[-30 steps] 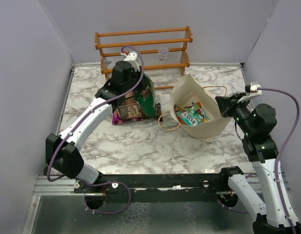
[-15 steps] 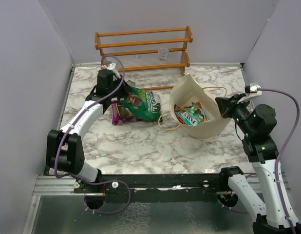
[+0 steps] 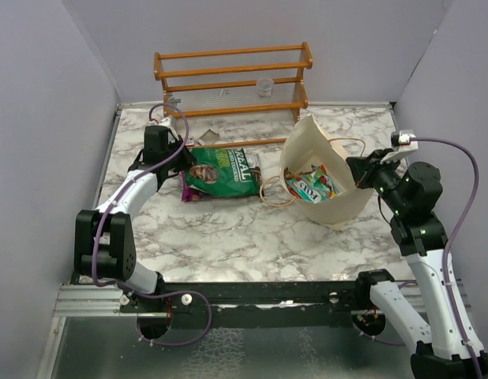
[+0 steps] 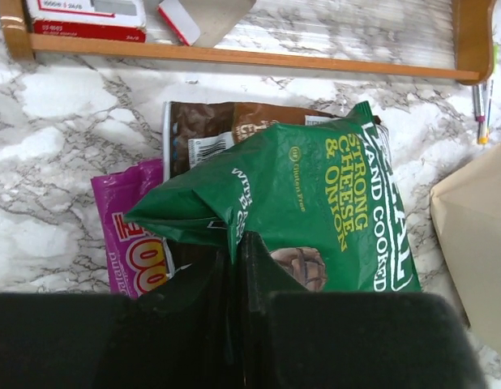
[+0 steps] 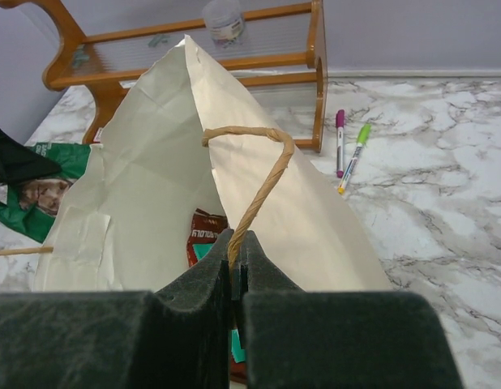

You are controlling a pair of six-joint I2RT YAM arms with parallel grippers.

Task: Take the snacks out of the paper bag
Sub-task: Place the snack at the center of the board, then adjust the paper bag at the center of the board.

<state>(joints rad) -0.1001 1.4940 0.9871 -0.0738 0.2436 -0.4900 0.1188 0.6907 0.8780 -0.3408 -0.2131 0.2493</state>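
Note:
The cream paper bag (image 3: 332,207) stands at the right of the table, mouth open. Light green (image 3: 305,189) and red-orange (image 3: 326,178) packets lie inside it. My right gripper (image 3: 357,170) is shut on the bag's tan loop handle (image 5: 263,182) and holds it up; a red-brown packet (image 5: 206,231) shows inside past the bag wall (image 5: 145,186). My left gripper (image 3: 181,158) is shut on the left edge of the dark green packet (image 4: 331,203), which lies on the table (image 3: 224,168) over a purple packet (image 4: 125,235) and a brown packet (image 4: 234,126).
A wooden slatted rack (image 3: 232,79) stands at the back with a clear plastic cup (image 3: 264,85) on it and a red and white box (image 4: 84,16) at its base. Two pens (image 5: 352,150) lie behind the bag. Grey walls close in the table on both sides.
My left gripper has moved left and down with the dark green packet, which now lies flat over the purple one. The right gripper has lifted the bag handle slightly.

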